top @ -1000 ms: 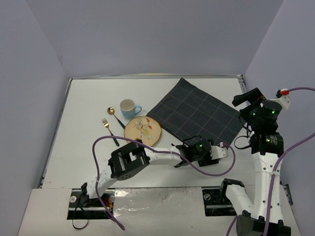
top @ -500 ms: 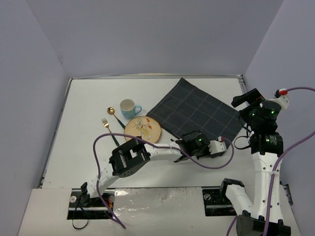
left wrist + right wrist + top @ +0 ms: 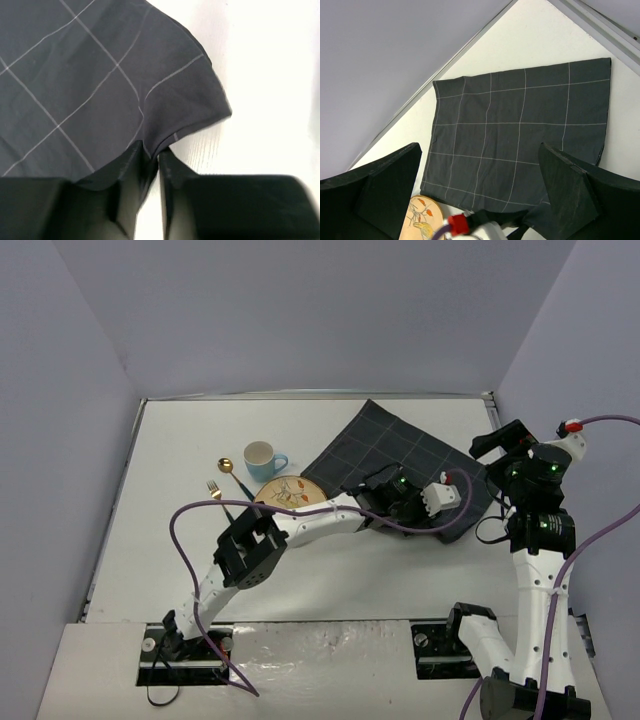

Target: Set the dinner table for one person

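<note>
- The dinner table (image 3: 170, 470) is the big white top under everything, with both arms bolted at its near edge.
- The blue mug (image 3: 262, 458) is upright, and all I can see in it is the white inside.
- The plate (image 3: 290, 495) sits just beside the mug. It shows a painted pattern, and the left arm crosses over it.
- The left gripper (image 3: 150, 156) is pinched down on the edge of the checked cloth (image 3: 90, 85).
- The right gripper (image 3: 480, 147) is spread wide above the cloth, gripping nothing.

Bright; dinner table (image 3: 270, 60) blown-out white
</note>
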`<action>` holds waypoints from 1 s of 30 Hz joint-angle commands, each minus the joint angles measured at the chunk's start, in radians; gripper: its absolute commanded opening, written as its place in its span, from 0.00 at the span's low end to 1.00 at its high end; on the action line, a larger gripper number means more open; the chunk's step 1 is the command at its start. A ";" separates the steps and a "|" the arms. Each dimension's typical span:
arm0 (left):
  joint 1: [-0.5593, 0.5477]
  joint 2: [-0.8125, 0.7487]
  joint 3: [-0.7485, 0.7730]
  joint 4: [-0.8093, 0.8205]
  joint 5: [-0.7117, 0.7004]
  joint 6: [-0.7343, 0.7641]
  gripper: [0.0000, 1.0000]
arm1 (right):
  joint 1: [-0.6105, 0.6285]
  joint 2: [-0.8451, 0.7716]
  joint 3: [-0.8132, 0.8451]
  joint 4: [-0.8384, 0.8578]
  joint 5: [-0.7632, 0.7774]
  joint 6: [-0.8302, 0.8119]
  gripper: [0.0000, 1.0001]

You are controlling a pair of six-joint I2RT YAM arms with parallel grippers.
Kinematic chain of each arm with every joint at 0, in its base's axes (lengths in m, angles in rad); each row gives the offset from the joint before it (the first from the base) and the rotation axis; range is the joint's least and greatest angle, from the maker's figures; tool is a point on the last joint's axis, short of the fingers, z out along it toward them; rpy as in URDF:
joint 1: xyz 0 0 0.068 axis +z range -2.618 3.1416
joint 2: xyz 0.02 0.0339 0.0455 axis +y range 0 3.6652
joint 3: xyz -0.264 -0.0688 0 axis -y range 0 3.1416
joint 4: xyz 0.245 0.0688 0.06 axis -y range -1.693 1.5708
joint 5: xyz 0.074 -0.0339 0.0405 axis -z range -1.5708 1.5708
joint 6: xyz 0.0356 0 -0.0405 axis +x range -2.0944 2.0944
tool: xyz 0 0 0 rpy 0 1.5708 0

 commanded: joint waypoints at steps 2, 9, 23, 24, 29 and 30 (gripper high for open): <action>0.006 -0.125 0.016 -0.045 0.092 -0.046 0.37 | -0.004 -0.009 0.009 0.052 -0.008 -0.024 1.00; 0.007 -0.198 -0.067 -0.017 0.097 -0.045 0.73 | -0.006 0.005 -0.006 0.052 -0.019 -0.033 1.00; 0.188 -0.244 -0.210 0.053 -0.344 -0.252 0.88 | -0.032 0.157 -0.236 0.219 -0.051 0.028 0.99; 0.190 -0.242 -0.213 0.053 -0.367 -0.257 0.88 | -0.033 0.166 -0.250 0.243 -0.050 0.039 0.99; 0.332 -0.221 -0.222 0.054 -0.406 -0.298 0.86 | -0.039 0.258 -0.299 0.471 -0.038 0.085 0.89; 0.353 -0.213 -0.220 0.053 -0.401 -0.301 0.85 | -0.040 0.281 -0.302 0.512 -0.037 0.087 0.87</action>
